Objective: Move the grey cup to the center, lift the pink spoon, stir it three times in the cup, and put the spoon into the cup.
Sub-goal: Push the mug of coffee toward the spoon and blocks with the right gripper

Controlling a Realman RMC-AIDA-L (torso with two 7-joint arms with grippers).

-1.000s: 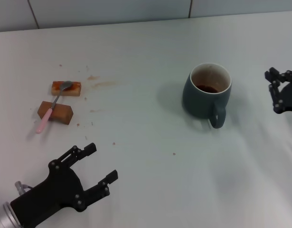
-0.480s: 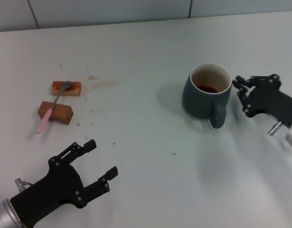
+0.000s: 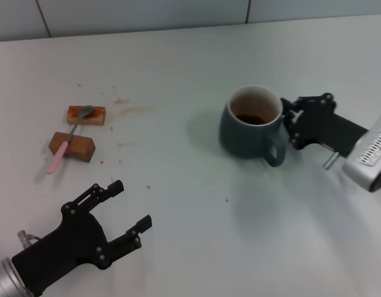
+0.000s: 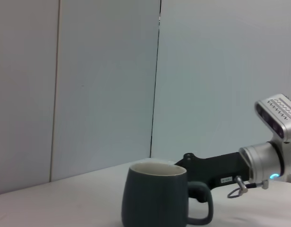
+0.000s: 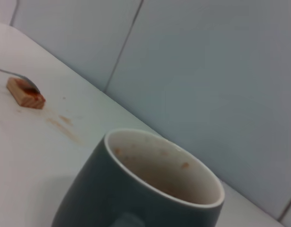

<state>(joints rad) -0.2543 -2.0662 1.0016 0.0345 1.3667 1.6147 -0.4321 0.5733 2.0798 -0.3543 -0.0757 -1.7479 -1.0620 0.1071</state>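
The grey cup (image 3: 247, 127) stands upright right of the table's middle, its handle toward the front right, with brown residue inside. My right gripper (image 3: 290, 124) is nearly closed and sits against the cup's right side, just above the handle. The pink spoon (image 3: 65, 143) lies across two brown blocks at the far left, bowl on the farther one. My left gripper (image 3: 131, 204) is open and empty at the front left, well short of the spoon. The cup also shows in the left wrist view (image 4: 154, 196) and in the right wrist view (image 5: 145, 189).
Two brown blocks (image 3: 86, 115) (image 3: 72, 146) carry the spoon. Brown stains (image 3: 133, 110) and crumbs mark the table near them. A tiled wall (image 3: 147, 12) runs along the table's back edge. One block also shows in the right wrist view (image 5: 25, 93).
My right gripper has come in from the right edge to the cup, and the cup has slid left with it. My left arm has barely moved.
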